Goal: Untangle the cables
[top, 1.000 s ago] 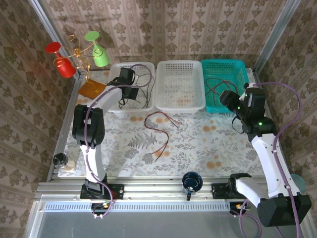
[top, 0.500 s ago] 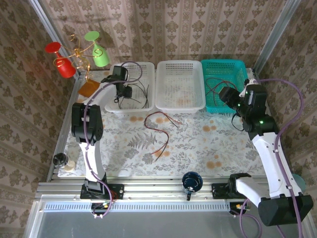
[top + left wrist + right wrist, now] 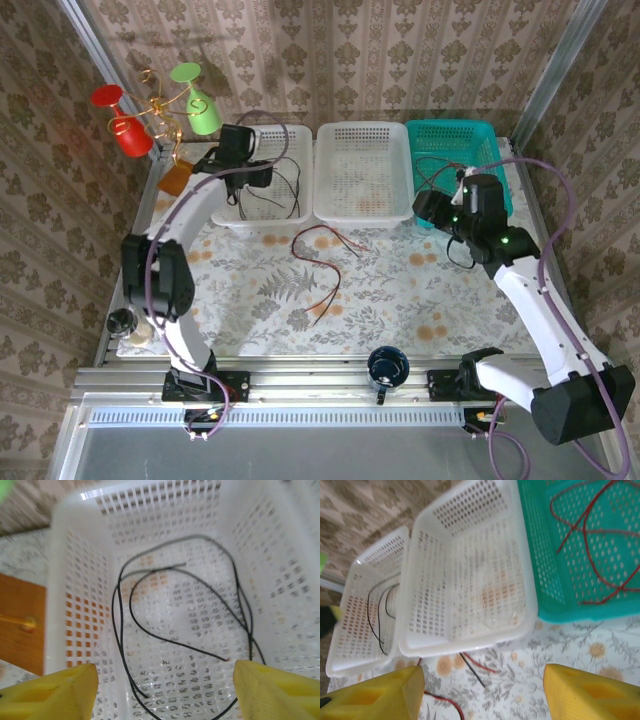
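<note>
On the table, just before the middle basket [image 3: 363, 218], the tangled cables [image 3: 322, 262] lie crossed, red and black. The black cables [image 3: 175, 630] fill the white basket [image 3: 65, 595] and the red cables [image 3: 590, 545] the teal basket [image 3: 540, 575], seemingly sorted by colour. The left gripper [image 3: 165, 670] and right gripper [image 3: 483, 672] gape empty.

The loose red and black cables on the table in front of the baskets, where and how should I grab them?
I'd grip the cables on the single stretch curving toward the near edge, clear of the loop by the middle basket. Come straight down, jaws across the wire: it lies flat on the table, so no side gives a hold.
</note>
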